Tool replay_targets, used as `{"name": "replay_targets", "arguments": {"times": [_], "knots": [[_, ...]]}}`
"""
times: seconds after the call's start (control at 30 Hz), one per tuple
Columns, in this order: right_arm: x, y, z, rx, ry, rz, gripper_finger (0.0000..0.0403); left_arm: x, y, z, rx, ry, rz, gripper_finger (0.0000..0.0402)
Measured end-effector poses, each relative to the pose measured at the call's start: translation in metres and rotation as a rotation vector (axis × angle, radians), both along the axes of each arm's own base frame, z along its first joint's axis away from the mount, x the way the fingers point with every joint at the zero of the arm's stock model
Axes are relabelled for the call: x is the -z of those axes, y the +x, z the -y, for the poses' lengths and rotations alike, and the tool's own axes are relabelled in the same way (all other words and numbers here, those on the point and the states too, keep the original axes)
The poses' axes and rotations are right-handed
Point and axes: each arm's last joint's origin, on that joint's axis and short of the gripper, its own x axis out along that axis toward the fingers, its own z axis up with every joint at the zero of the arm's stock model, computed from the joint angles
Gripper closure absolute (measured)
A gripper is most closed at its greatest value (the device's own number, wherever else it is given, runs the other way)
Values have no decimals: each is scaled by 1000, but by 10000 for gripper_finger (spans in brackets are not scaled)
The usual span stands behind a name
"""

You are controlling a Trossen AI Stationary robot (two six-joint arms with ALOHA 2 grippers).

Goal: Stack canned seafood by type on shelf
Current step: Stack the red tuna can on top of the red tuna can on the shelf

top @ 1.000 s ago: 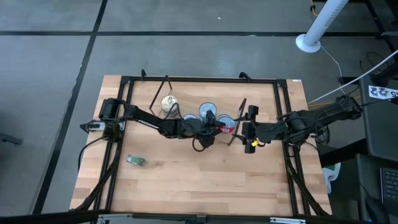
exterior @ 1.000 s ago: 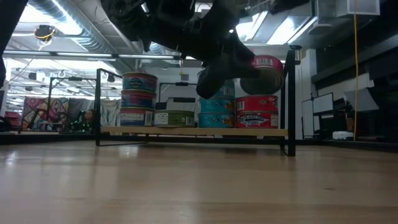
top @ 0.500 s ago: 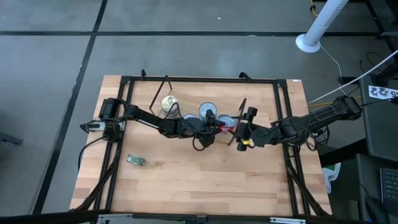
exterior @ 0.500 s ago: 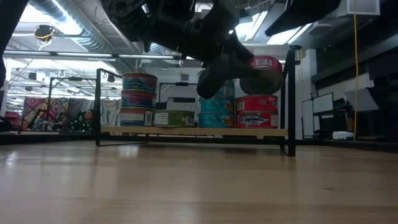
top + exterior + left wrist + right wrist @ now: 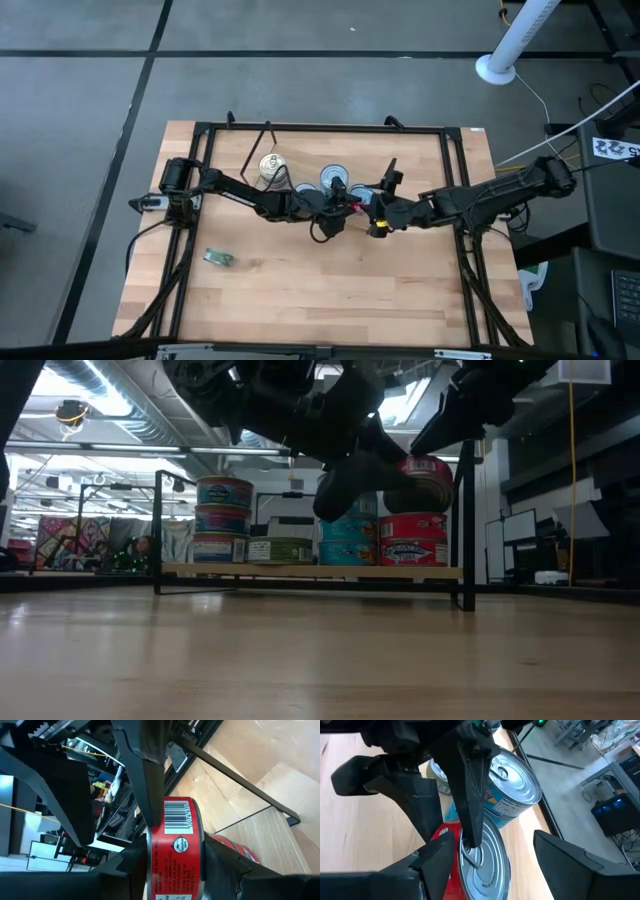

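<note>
While both arms reach in over the wooden tabletop (image 5: 300,300), the shelf (image 5: 310,571) stands toward its far side on thin black wire legs. On the shelf, the low view shows a stack of three blue-labelled tins (image 5: 224,519), a green-labelled tin (image 5: 280,549) beside it, teal tins (image 5: 348,543), and two stacked red tins (image 5: 412,540) at the end. The left tool (image 5: 345,207) is clenched on a red-labelled tin (image 5: 172,850), holding it above the upper red tin on the shelf; whether the two tins touch cannot be determined. The right tool (image 5: 385,190) sits just beside the held tin with its fingers (image 5: 570,855) spread apart, grasping nothing. A small green item (image 5: 218,258) lies apart on the tabletop nearer the left arm.
</note>
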Motion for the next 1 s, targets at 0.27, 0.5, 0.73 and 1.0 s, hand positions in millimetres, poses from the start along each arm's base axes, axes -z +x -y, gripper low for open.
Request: {"name": "replay_targets", "arguments": {"times": [0.27, 0.5, 0.73, 1.0], "knots": [[2, 1, -1, -28, 2, -17, 132, 0, 0, 0, 10, -4, 1, 249], [2, 1, -1, -31, 0, -20, 132, 0, 0, 1, 35, -11, 2, 230], [2, 1, -2, -50, 16, -27, 132, 0, 0, 2, 39, -12, 5, 184], [2, 1, -2, -45, 8, -28, 132, 0, 0, 6, 48, -20, 8, 161]]}}
